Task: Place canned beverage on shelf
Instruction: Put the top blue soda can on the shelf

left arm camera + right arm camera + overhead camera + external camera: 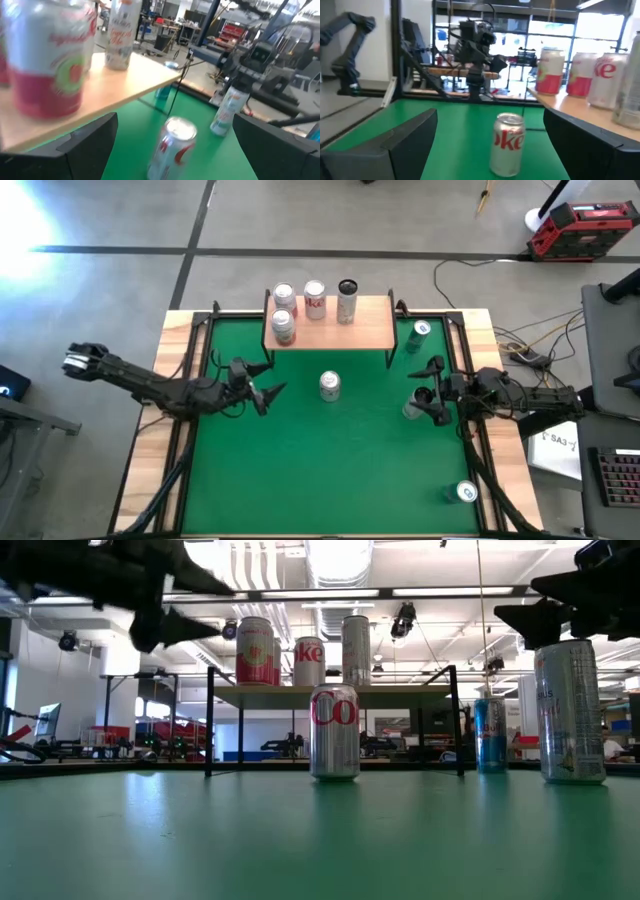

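A silver Diet Coke can [329,385] stands upright on the green mat [320,470], in front of the shelf [372,330]. The shelf is a light-wood board on thin black legs, and several cans stand on it. My left gripper [268,385] hovers open to the can's left, raised to about shelf height [165,610], its fingers pointing at the can [172,147]. My right gripper [425,392] waits open on the can's right and faces it [508,144]. It hangs just above a tall slim can [570,710].
A blue-green can [419,332] stands by the shelf's right legs, and another can [466,492] stands near the mat's front right corner. Wooden boards and black rails border the mat on the left and right. Green mat lies bare in front of the Diet Coke can.
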Controlling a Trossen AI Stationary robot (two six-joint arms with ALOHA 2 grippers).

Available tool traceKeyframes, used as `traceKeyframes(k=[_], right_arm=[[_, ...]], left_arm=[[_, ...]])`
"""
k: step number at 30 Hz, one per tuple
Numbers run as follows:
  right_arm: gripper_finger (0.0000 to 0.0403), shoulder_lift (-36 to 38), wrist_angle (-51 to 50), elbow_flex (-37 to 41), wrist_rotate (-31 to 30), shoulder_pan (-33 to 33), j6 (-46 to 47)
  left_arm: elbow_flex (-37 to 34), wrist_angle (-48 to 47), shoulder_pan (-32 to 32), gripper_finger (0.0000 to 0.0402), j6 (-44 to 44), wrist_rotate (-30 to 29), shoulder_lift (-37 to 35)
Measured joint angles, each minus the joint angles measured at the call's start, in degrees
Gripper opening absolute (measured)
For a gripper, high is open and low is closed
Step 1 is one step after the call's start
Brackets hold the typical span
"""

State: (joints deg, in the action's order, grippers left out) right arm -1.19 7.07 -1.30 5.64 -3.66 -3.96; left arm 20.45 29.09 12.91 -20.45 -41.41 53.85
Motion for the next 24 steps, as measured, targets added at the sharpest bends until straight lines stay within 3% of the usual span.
traceKeyframes(k=[8, 9, 11, 15, 16, 24], right_arm=[[0.0357, -0.37, 4.87, 0.0, 0.2, -0.02, 7.25], [0.0357, -0.37, 5.29, 0.0, -0.14, -0.04, 6.5], [0.0357, -0.39, 5.27, 0.0, -1.13, -0.02, 5.31], [0.0357, -0.6, 4.8, 0.0, -1.29, -0.02, 5.46], [0.0357, -0.67, 4.79, 0.0, -1.28, -0.02, 5.48], [0.0357, -1.55, 5.29, 0.0, -2.12, -0.02, 7.18]], left_arm=[[14.37, 0.23, 0.0, 0.038, -1.03, -1.02, 9.05], [15.69, 3.02, 0.0, 0.038, -1.84, -2.07, 10.14], [15.36, 18.73, 0.48, 0.038, -2.38, -2.84, 10.86], [11.24, 56.17, 0.3, 0.038, -3.02, 0.53, 13.46], [9.42, 60.89, 0.46, 0.038, -3.53, 0.59, 14.33], [-9.37, 60.85, -0.45, 0.038, -10.81, 0.59, 8.0]])
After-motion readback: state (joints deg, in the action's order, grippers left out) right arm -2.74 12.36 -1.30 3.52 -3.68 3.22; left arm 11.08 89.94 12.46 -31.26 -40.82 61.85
